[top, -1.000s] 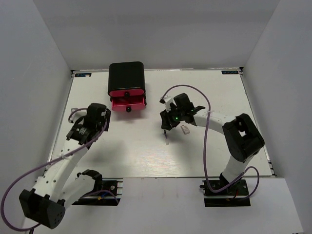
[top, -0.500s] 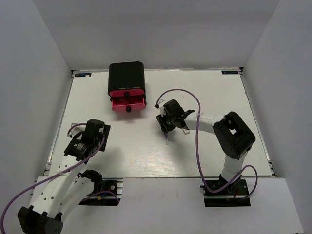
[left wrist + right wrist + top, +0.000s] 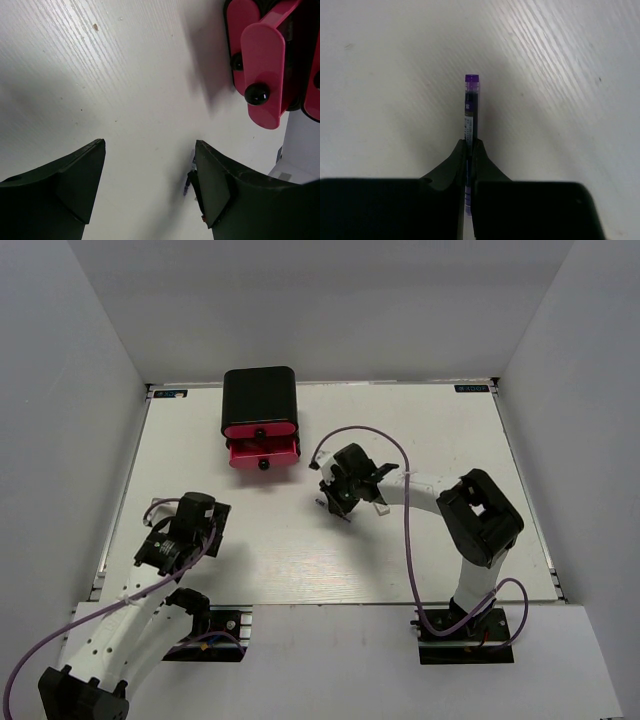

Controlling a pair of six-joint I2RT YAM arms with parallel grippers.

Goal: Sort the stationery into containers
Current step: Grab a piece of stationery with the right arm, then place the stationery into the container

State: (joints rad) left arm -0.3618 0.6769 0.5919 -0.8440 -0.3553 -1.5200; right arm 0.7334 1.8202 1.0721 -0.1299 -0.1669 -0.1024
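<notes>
My right gripper (image 3: 471, 145) is shut on a thin dark pen (image 3: 471, 102) with a purple end, which points away over the white table. From above, that gripper (image 3: 335, 502) sits mid-table, right of the containers. A small white block (image 3: 381, 508) lies just right of it. The containers are a rounded black box (image 3: 258, 395) with pink-red drawers, one drawer (image 3: 263, 452) pulled out. My left gripper (image 3: 150, 150) is open and empty, low over bare table, with the open drawer (image 3: 262, 75) and its black knob ahead at the upper right.
White walls close in the table on the left, right and back. A purple cable loops above the right arm (image 3: 470, 505). A small dark thing (image 3: 188, 181) shows beside my left gripper's right finger, mostly hidden.
The right gripper shifted slightly left and closed on the pen. The left arm drew back toward the near edge and its jaws opened wider.
</notes>
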